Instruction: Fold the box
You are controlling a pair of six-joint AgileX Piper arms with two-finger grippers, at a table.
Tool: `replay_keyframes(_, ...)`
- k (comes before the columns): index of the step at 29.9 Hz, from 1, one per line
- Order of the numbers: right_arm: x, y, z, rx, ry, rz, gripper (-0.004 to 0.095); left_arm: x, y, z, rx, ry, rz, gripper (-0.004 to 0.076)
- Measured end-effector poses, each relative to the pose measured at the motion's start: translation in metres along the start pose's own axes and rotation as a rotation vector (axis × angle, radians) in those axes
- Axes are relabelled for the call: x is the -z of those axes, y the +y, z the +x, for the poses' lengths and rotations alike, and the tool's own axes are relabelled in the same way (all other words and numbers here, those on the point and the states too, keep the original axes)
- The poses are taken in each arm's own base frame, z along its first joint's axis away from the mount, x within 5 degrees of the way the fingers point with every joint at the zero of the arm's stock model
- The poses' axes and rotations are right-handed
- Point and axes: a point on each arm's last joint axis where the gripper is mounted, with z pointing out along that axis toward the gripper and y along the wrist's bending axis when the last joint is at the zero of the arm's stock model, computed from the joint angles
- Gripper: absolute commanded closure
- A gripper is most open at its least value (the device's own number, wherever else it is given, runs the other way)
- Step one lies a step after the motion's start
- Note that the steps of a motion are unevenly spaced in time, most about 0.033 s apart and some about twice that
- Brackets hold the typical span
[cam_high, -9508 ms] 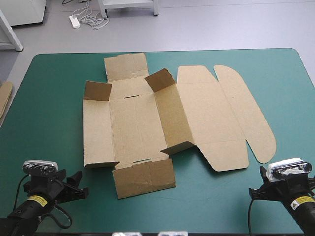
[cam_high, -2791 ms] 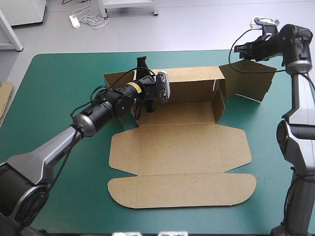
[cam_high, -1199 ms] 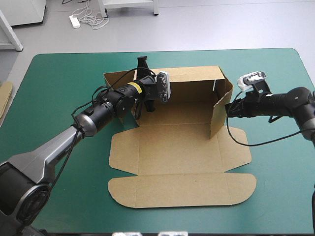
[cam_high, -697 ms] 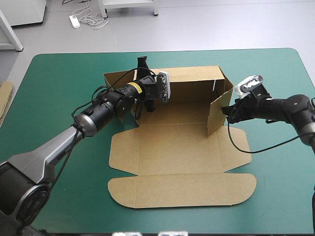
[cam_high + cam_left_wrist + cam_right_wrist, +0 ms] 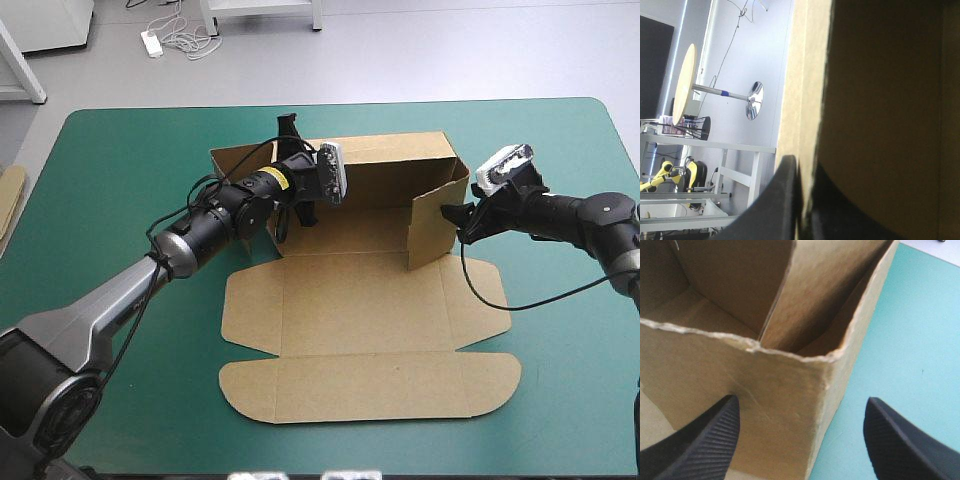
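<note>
The box [image 5: 350, 300] lay mid-counter [image 5: 120, 190], nearer the far edge. Its back wall and right end wall were raised, and the lid lay flat toward the near edge. The left jaws were clenched on a raised wall near the box's [image 5: 880, 100] left end, with the board between them. The right jaws were released and wide apart at the box's [image 5: 765, 390] right outer corner. One finger [image 5: 705, 440] was by the end wall, the other over bare counter [image 5: 905, 330].
</note>
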Motion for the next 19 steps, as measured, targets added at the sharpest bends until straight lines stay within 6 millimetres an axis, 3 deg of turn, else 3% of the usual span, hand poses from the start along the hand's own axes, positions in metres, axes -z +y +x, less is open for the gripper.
replay_keyframes(19, -0.01, 0.003, 0.004, -0.057, -0.026, -0.091, 0.03, -0.009, -0.007, -0.005, -0.01, -0.021, -0.011, 0.0733)
